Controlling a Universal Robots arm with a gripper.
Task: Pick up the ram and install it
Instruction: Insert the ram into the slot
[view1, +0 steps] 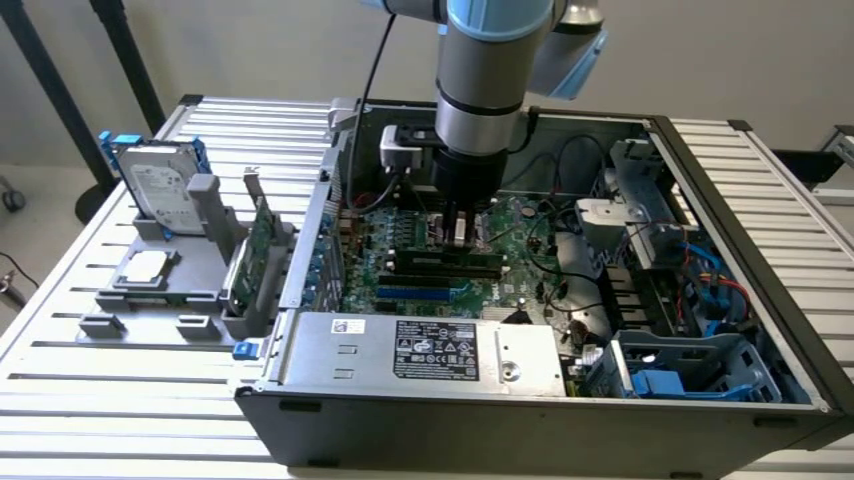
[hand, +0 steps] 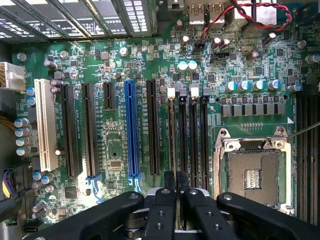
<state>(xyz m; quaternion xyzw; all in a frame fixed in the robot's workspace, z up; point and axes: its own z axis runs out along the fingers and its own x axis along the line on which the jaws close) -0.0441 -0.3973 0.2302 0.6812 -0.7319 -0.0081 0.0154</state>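
Green fibreglass motherboard (hand: 115, 65) lies flat on the floor of the open grey steel computer case (view1: 747, 200). That is why the arm comes straight down from above.

Black two-finger gripper (hand: 175, 182) sits low inside the case, over the bank of black memory slots (hand: 193, 135). The fingers (hand: 163, 210) are pinched to a narrow gap. A thin grey-green edge runs out from between them along the outermost slot, on the side of the black expansion slot (hand: 153, 130). I read that as the long, narrow green ram stick (hand: 172, 135), seen edge-on and held by its flat faces. The grip looks lengthwise, so the board lines up with the slot. I can't tell how deep it is seated.

The slot's white plastic end latch (hand: 171, 92) shows at the far end. The silver metal CPU socket frame (hand: 252, 175) sits just beside the slot bank.

- **Slot textures:** long ribbed plastic, with one blue slot (hand: 131, 130) and one white slot (hand: 45, 125) further off.
- **Grey moulded parts tray (view1: 147, 300):** sits outside the case on the slatted aluminium table (view1: 80, 400). It stands parts upright so the fingers can take them by the faces.
- **On the tray:** the silver hard drive with blue rails (view1: 160, 185) and the broader green expansion card (view1: 260, 250).
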